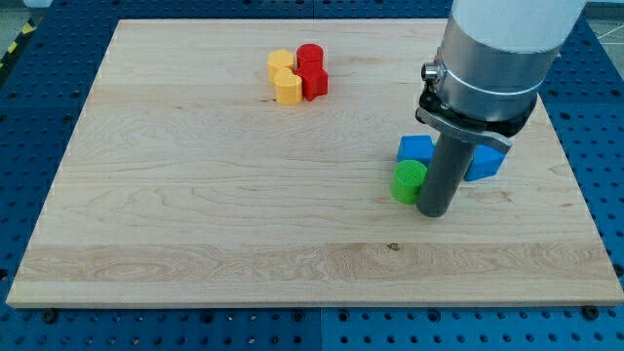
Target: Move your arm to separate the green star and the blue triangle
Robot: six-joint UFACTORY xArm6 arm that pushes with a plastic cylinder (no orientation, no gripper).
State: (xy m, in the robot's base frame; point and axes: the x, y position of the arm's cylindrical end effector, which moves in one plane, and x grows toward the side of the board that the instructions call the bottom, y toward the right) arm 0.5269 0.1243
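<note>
Board [195, 195] of pale wood on a blue perforated bench [29, 117], filling most of the view. Arm housing [502, 58], broad and grey-white, entering from the view's top right, narrowing through a dark collar into the straight rod. My tip [434, 213] down on the wood, a plain rod end with nothing spread, pressed together or pinched (no jaws to speak of).

Immediately to the view's left of my tip, touching or all but touching the rod: green block [408, 181], round at the sides, no star shape to be seen from this angle. Just up and to the view's left of the rod, behind the green one: blue block [416, 148], angular, close against the green. To the view's right of the rod, partly hidden behind it: second blue block [485, 162], wedge-like. Which of the two blues counts as the triangle: the one to the view's right of the rod.

Far off toward the view's top left from my tip, well apart from this cluster: yellow block pair [284, 77] and red block pair [312, 70], packed together, touching side by side.
</note>
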